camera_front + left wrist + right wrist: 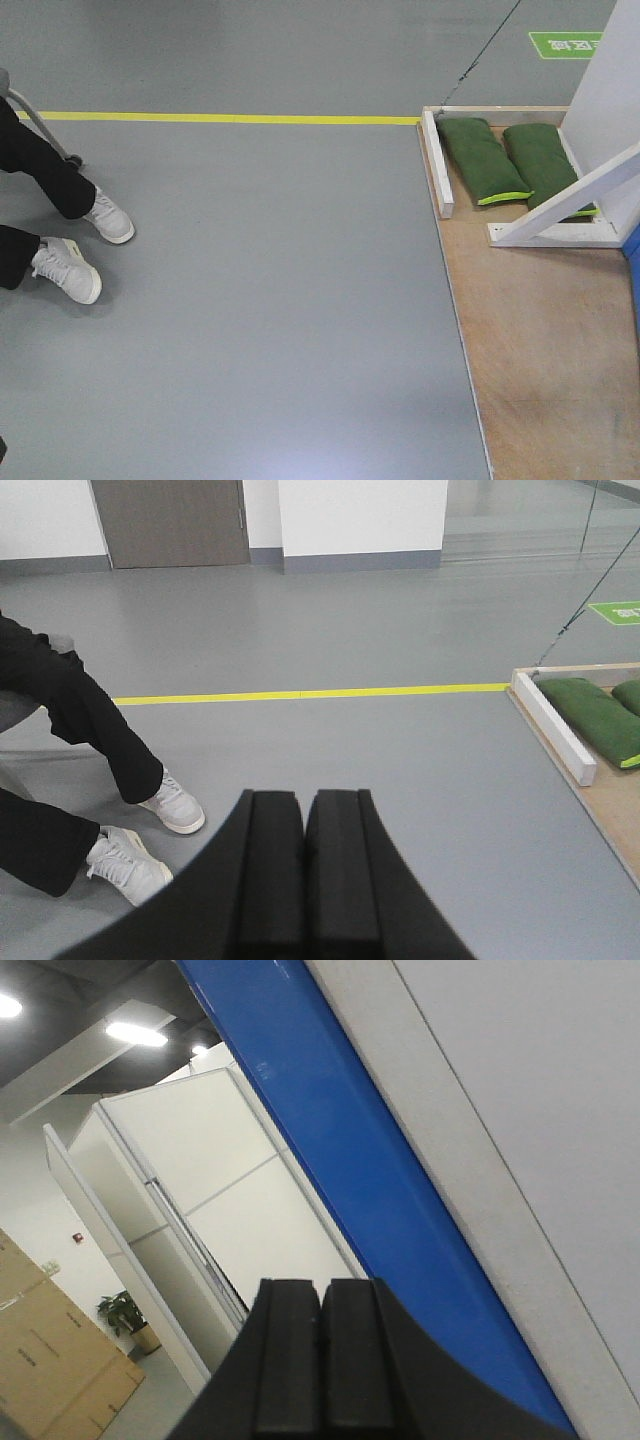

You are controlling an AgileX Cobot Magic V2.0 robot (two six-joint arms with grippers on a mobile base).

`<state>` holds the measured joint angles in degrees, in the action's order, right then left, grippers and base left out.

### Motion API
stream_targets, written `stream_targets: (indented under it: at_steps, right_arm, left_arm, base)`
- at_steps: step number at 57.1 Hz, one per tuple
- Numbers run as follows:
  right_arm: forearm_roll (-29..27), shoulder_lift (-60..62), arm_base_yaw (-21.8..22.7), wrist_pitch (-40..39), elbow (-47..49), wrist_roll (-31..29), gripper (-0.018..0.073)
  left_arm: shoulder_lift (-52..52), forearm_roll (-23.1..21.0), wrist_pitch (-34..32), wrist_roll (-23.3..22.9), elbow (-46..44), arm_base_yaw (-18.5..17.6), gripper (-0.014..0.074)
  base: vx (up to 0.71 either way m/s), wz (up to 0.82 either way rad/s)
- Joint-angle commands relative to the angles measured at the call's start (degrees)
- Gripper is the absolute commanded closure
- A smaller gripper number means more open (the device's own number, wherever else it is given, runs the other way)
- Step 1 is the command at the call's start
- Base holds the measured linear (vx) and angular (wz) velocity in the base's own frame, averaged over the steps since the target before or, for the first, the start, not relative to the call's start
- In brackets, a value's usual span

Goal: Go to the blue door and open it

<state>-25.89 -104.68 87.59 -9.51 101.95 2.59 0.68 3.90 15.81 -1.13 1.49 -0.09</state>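
Note:
The blue door (350, 1150) shows in the right wrist view as a glossy bright-blue band running diagonally, with a white panel (520, 1100) beside it; its handle and lock are out of view. A sliver of blue (632, 262) shows at the right edge of the front view. My right gripper (320, 1285) is shut and empty, pointing up close by the door's edge. My left gripper (304, 795) is shut and empty, pointing over the grey floor.
A wooden base board (545, 340) lies at right with white frame braces (570, 205) and two green sandbags (482, 158). A yellow floor line (220, 118) crosses the floor. A seated person's legs and white shoes (68, 270) are at left.

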Motion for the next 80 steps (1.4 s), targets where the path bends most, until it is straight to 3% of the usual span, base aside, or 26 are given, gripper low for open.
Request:
stream_targets:
  at_steps: [1, 37, 59, 68, 80]
  right_arm:
    - [1.1, 4.6, -0.1, -1.6, 1.8, -0.3, 0.0547]
    - [0.8, 20.8, -0.2, 16.0, 1.8, -0.3, 0.0547]
    - [0.2, 29.2, -0.2, 20.2, 1.8, -0.3, 0.0547]
    - [0.5, 30.2, -2.2, 20.8, 1.8, -0.3, 0.0547]
    - [0.6, 31.7, 7.4, 19.1, 1.6, -0.3, 0.0547]
  left_arm:
    - [0.7, -0.2, -4.9, -0.4, -1.5, -0.4, 0.0524]
    - [0.7, -0.2, -4.9, -0.4, -1.5, -0.4, 0.0524]
    - [0.7, -0.2, -4.9, -0.4, -1.5, -0.4, 0.0524]
    - [0.7, -0.2, -4.9, -0.4, -1.5, -0.4, 0.0524]
    - [0.7, -0.2, -4.9, -0.4, -1.5, -0.4, 0.0524]
  base:
    - [0.0, 0.0]
    - [0.0, 0.0]
    - [0.0, 0.0]
    - [0.0, 0.0]
    - [0.0, 0.0]
